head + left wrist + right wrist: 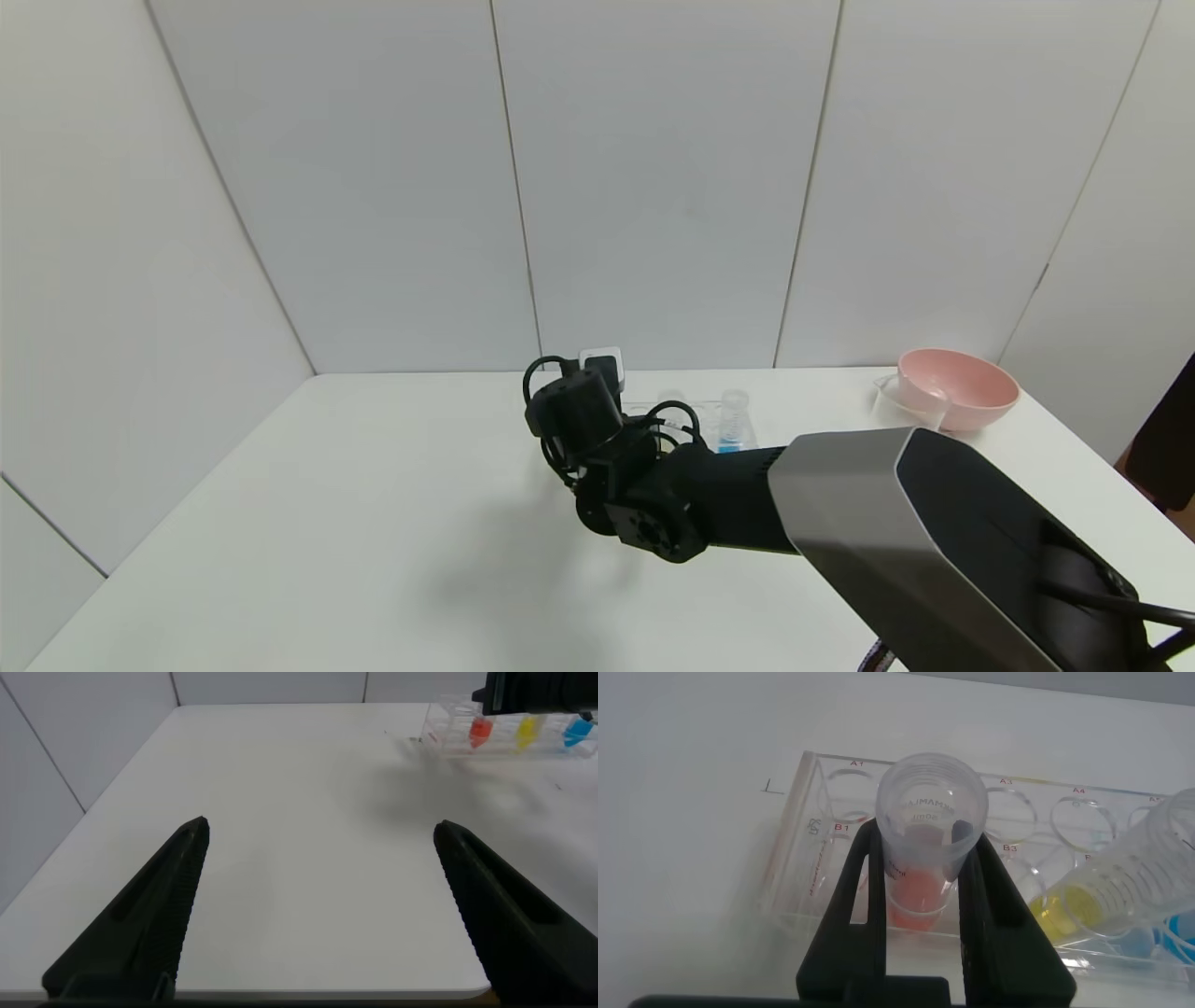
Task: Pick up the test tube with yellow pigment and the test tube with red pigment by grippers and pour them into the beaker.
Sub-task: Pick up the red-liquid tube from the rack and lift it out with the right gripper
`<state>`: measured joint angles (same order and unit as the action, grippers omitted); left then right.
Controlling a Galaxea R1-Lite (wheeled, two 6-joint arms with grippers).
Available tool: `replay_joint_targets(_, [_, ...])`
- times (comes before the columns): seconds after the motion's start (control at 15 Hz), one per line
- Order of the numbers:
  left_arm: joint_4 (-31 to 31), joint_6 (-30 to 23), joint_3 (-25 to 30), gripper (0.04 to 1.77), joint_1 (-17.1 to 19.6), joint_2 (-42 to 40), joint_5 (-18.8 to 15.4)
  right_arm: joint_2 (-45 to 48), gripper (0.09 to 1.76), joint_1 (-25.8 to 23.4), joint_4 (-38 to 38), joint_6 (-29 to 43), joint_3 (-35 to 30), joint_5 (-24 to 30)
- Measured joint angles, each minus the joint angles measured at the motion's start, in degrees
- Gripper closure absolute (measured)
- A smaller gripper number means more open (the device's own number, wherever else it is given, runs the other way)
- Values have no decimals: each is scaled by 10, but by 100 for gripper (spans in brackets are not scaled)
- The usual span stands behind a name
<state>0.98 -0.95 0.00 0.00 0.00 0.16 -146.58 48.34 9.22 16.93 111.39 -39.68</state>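
My right gripper [924, 840] is shut on the test tube with red pigment [915, 901], one finger on each side of it just below its rim, at the clear tube rack [813, 831]. The tube stands upright with its bottom among the rack's holes. The test tube with yellow pigment [1083, 910] leans in the rack beside it. In the left wrist view the red tube [479, 732] and yellow tube [526, 732] stand in the rack, under the right gripper [528, 691]. The beaker [896, 401] stands far right, touching the pink bowl. My left gripper [322, 829] is open and empty over bare table.
A pink bowl [957, 387] sits at the table's far right corner. A blue-liquid tube [733, 425] stands in the rack [709, 420] at the end nearer the bowl. My right arm's wrist [569, 411] hides the rack's other end in the head view. White walls close the table's back and sides.
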Motion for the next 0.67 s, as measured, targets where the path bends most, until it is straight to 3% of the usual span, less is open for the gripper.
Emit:
replay_joint_targets(0.47, [0,0,0,9,0,0,0,75,134,5,-104,-19,9,5])
replay_joint_targets(0.67, [0,0,0,9,0,0,0,103,134,13,-114,-27,11,4])
